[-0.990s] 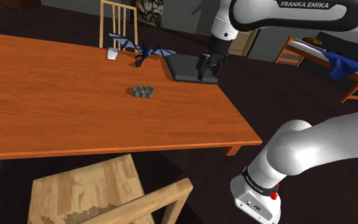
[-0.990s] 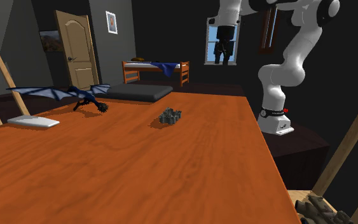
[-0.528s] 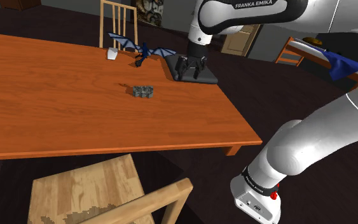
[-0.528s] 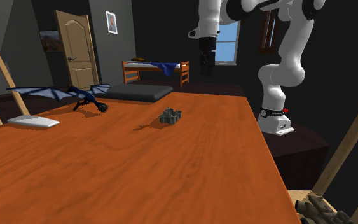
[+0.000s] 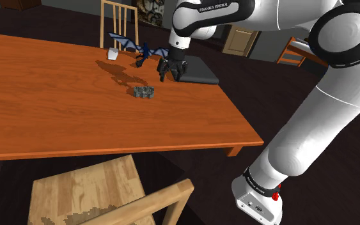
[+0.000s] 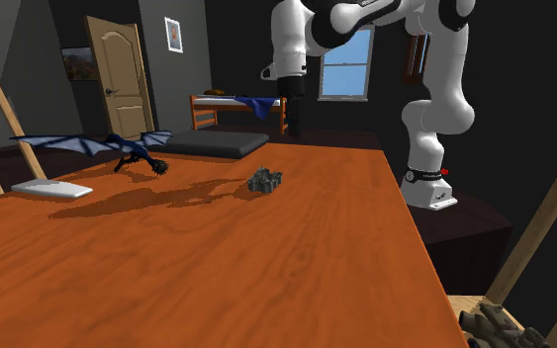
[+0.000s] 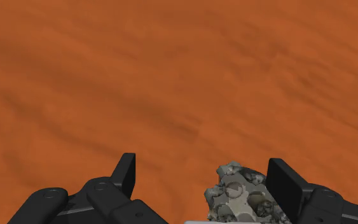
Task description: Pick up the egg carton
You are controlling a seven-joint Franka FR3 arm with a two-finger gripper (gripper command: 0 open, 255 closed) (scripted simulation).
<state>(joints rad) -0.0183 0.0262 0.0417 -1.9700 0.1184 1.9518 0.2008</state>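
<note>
The egg carton (image 5: 144,91) is a small grey, lumpy block lying on the orange wooden table (image 5: 57,108). The second exterior view has the egg carton (image 6: 265,180) near the table's middle. My black gripper (image 5: 170,75) hangs above the table, just to the shoulder view's right of the carton and a little beyond it. It is open and holds nothing. From the second exterior view, the gripper (image 6: 294,127) hovers above and behind the carton. In the wrist view the egg carton (image 7: 241,194) sits close against the inner side of one finger of the gripper (image 7: 203,183), untouched, over the bare table (image 7: 171,76).
A dark flat pad (image 5: 196,69) lies on the table's far corner behind the gripper. A blue winged dragon figure (image 5: 140,50) and a small white object (image 5: 112,54) stand farther back. Wooden chairs stand at the far side (image 5: 119,19) and the near edge (image 5: 108,198).
The arm has swung from above the dark pad towards the shoulder view's left and come lower, ending close to the egg carton. The fingers stayed open; the carton has not moved.
</note>
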